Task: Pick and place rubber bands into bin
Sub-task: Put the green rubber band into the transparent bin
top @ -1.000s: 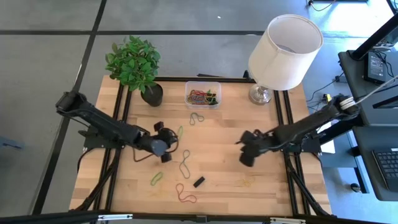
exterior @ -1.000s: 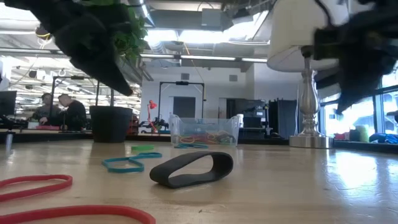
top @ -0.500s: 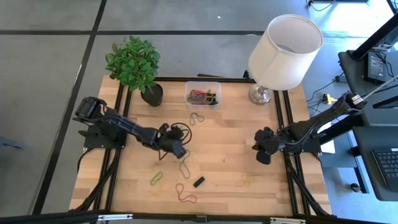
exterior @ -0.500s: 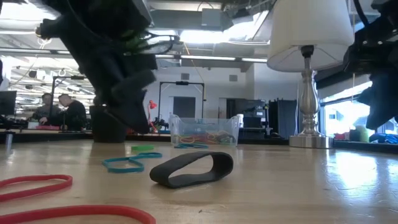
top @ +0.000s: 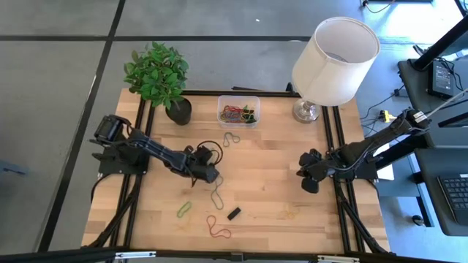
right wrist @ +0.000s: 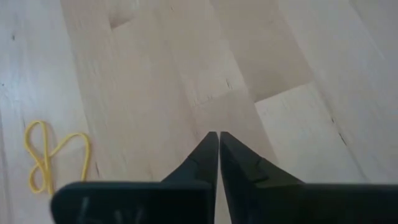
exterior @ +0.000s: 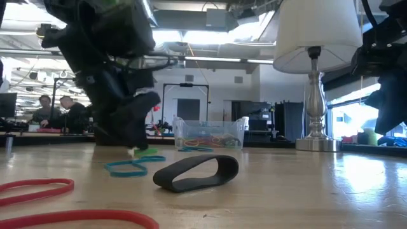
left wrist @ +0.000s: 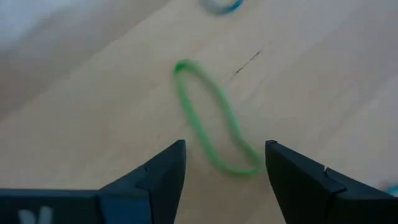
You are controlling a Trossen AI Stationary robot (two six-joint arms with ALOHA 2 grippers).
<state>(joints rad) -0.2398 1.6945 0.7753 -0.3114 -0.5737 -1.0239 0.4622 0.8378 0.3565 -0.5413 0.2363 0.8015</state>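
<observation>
Two fingers (left wrist: 163,177) spread — one green rubber band (left wrist: 211,121) between them.

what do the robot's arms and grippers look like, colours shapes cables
Both arms are dark, slender and jointed, each rising from a base at a table edge, with thin black cables looping near the wrists. The left gripper ends in two dark, angular, wedge-shaped fingers. The right gripper has matching dark fingers tapering to narrow points. No markings are legible.
</observation>
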